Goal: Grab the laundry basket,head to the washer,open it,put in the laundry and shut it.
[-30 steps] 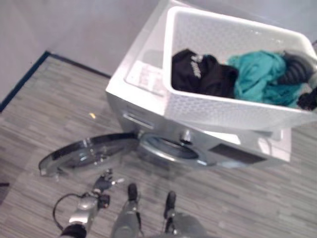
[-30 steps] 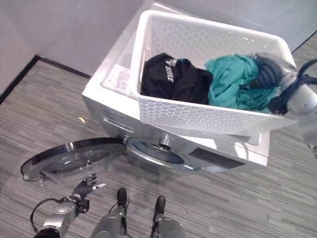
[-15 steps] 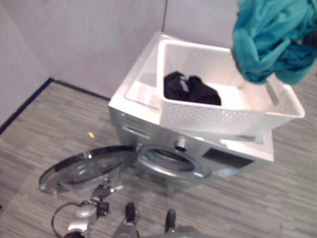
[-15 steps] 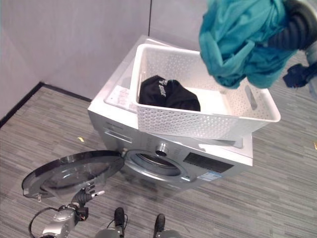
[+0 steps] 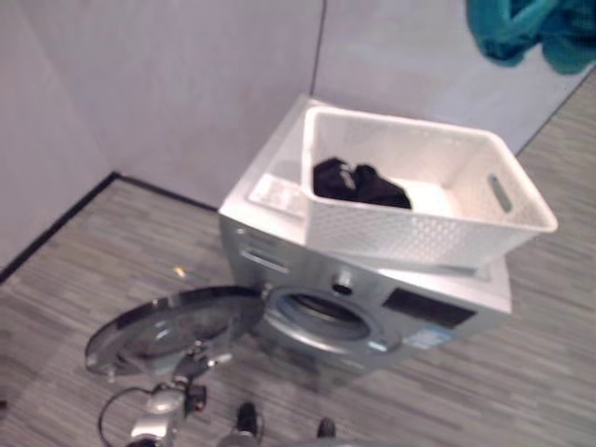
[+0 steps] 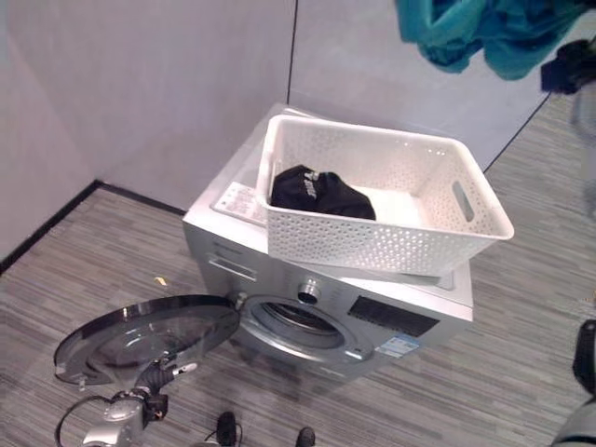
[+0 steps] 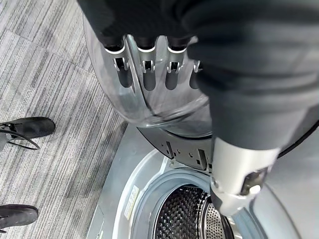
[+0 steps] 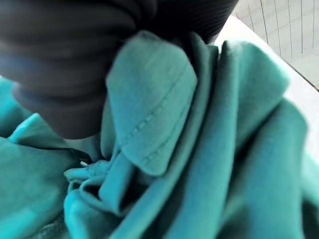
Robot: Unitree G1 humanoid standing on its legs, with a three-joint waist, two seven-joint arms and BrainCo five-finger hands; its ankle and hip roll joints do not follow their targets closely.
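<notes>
A white perforated laundry basket (image 6: 386,247) stands on top of the silver washer (image 6: 410,321), and a black garment (image 6: 317,191) lies in it. High above the basket hangs a teal garment (image 6: 475,28), bunched against my right hand (image 6: 566,67); in the right wrist view the teal cloth (image 8: 199,149) sits tight under the dark cover. The washer's round glass door (image 6: 140,335) is swung wide to the left, and the drum opening (image 7: 184,214) is bare. My left hand (image 6: 158,377) hovers low by the door's near edge with straight fingers (image 7: 143,69), holding nothing.
Grey walls close in behind and to the left of the washer, with a dark skirting strip (image 6: 47,228) along the left wall. A small yellow scrap (image 6: 160,279) lies on the striped grey floor left of the washer. Open floor stretches to the right.
My right hand has lifted the teal garment out of the basket to high above it. The camera has drawn back and up. The left hand stays by the open door.
</notes>
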